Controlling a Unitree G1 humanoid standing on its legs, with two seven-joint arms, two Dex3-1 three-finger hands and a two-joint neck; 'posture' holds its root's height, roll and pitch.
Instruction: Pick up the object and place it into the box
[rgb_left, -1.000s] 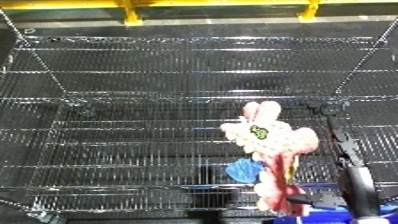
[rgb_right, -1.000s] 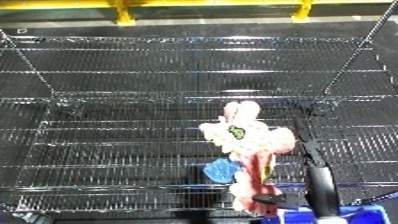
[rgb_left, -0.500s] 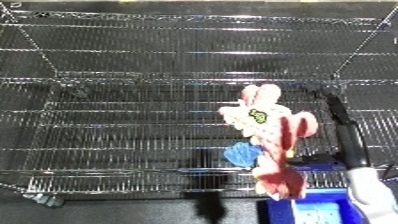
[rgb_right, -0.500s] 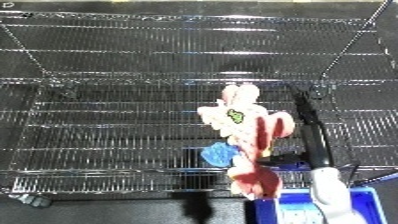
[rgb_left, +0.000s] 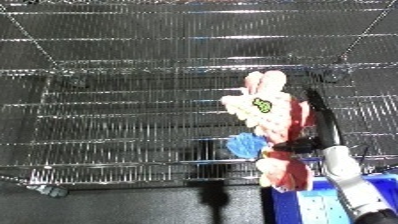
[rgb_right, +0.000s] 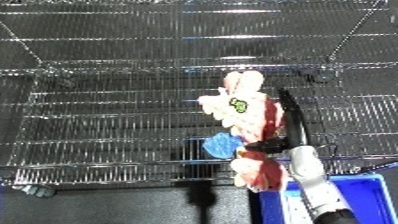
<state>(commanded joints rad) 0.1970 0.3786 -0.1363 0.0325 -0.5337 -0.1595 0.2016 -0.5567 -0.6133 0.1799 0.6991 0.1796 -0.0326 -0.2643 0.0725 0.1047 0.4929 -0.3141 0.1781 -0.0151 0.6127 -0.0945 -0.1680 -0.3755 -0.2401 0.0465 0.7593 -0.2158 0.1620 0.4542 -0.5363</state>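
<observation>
Right hand (rgb_left: 313, 131) clasped round pink plush toy (rgb_left: 271, 112), thumb hooked across its middle, fingers up its right side. Lying on wire shelf, ears toward the back. Small blue piece (rgb_left: 244, 145) at toy's lower left. Lower end of toy at shelf's front edge, by far-left corner of blue bin (rgb_right: 355, 192). Left hand out of sight.
</observation>
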